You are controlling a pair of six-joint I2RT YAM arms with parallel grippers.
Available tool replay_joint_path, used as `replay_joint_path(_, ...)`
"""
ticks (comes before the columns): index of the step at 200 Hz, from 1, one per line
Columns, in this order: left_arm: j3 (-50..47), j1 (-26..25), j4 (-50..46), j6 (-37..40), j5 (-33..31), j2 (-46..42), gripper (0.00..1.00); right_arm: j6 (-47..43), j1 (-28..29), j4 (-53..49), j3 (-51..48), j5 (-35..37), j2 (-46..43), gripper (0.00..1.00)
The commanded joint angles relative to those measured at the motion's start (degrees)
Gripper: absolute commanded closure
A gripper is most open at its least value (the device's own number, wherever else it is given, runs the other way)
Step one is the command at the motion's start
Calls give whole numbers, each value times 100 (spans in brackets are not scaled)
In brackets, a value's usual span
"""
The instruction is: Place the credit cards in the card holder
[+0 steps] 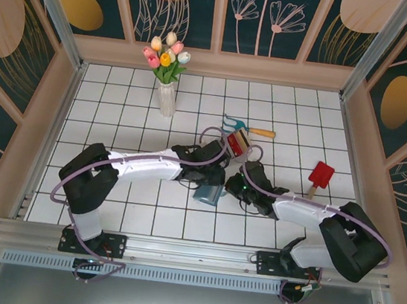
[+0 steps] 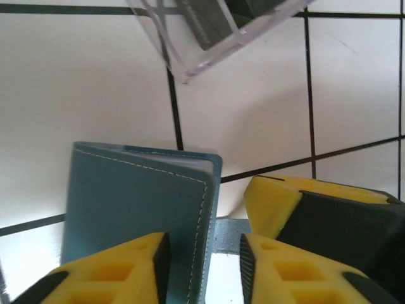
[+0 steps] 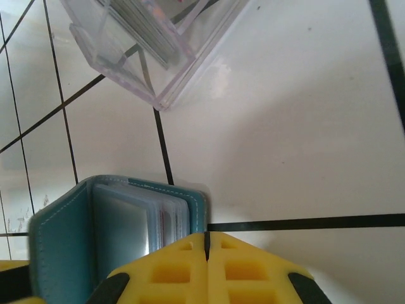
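Heads up: the wallet (image 1: 208,192) stands half open on the tiles between my two arms, and the cards (image 1: 239,143) sit in the clear tray (image 3: 168,95) just beyond it. My left gripper (image 2: 204,248) has its jaws parted around the cover's edge, not clamping as far as I can see. The right gripper (image 3: 205,244) is pinched closed, can't tell on what, if anything. My worry is that if nothing is firmly holding it, the wallet flops shut or tips over.

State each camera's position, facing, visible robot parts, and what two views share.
Top external: above and behind, looking down at the tiled table; left arm and right arm show.
Left wrist: down past the left gripper onto the card holder.
Right wrist: down past the right gripper onto the card holder.
Wrist views share the clear tray.
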Motion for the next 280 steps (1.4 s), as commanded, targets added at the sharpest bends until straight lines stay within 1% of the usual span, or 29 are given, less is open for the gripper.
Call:
replay_joint_path(1, -401, -1, 854, -63, 850, 45, 53, 135, -114, 176, -165, -36, -243, 94)
replay_joint_path(6, -405, -1, 888, -48, 930, 27, 56, 120, -141, 196, -177, -75, -251, 94)
replay_joint_path(11, -414, -10, 830, -77, 765, -69, 59, 102, -159, 205, -172, -123, -260, 94)
replay_joint_path(19, -661, -9, 1042, -160, 519, -441, 58, 36, -186, 191, -128, -195, -258, 94)
replay_joint_path(24, -914, 11, 1372, -231, 477, -814, 54, -19, -184, 170, -96, -214, -260, 94)
replay_joint_path(35, -1488, 165, 1890, -373, 417, -1464, 38, -69, -184, 101, -42, -222, -259, 94)
replay_joint_path(44, -1824, 355, 2207, -368, 503, -1916, 33, -93, -184, 45, -13, -187, -251, 94)
replay_joint_path(51, -2026, 534, 2306, -311, 593, -2195, 33, -127, -190, 28, 1, -178, -231, 94)
replay_joint_path(61, -2188, 754, 2154, -187, 558, -2477, 33, -162, -190, -12, 30, -152, -191, 94)
replay_joint_path(81, -2340, 1016, 1606, 198, 405, -2707, 38, -192, -199, 6, 66, -210, -96, 94)
replay_joint_path(96, -2391, 1053, 1386, 393, 385, -2608, 44, -223, -200, -26, 123, -238, -72, 94)
replay_joint_path(104, -2430, 1053, 1330, 383, 380, -2484, 49, -242, -199, -67, 149, -229, -64, 94)
replay_joint_path(111, -2479, 1055, 1372, 376, 427, -2346, 50, -269, -204, -95, 181, -221, -56, 94)
replay_joint_path(137, -2534, 1050, 1750, 426, 880, -1779, 56, -317, -199, -174, 275, -247, 7, 94)
replay_joint_path(149, -2499, 1046, 1826, 474, 1031, -1598, 55, -327, -202, -196, 295, -270, 21, 94)
replay_joint_path(177, -2586, 1032, 2396, 392, 1356, -1475, 52, -316, -191, -191, 279, -282, -28, 94)
replay_joint_path(189, -2532, 1035, 2428, 376, 1431, -1339, 51, -318, -194, -148, 269, -307, -36, 94)
replay_joint_path(219, -2418, 922, 2310, 417, 1417, -951, 52, -289, -195, -80, 264, -391, -40, 93)
replay_joint_path(237, -2316, 813, 2163, 409, 1248, -734, 52, -291, -191, -57, 271, -420, -28, 93)
replay_joint_path(265, -2125, 640, 2177, 388, 1207, -443, 52, -283, -193, -25, 270, -462, -49, 93)
replay_joint_path(277, -2048, 571, 2144, 371, 1146, -416, 51, -286, -192, -14, 269, -475, -84, 93)
replay_joint_path(280, -2041, 559, 2134, 365, 1123, -291, 51, -288, -191, -2, 269, -475, -92, 93)
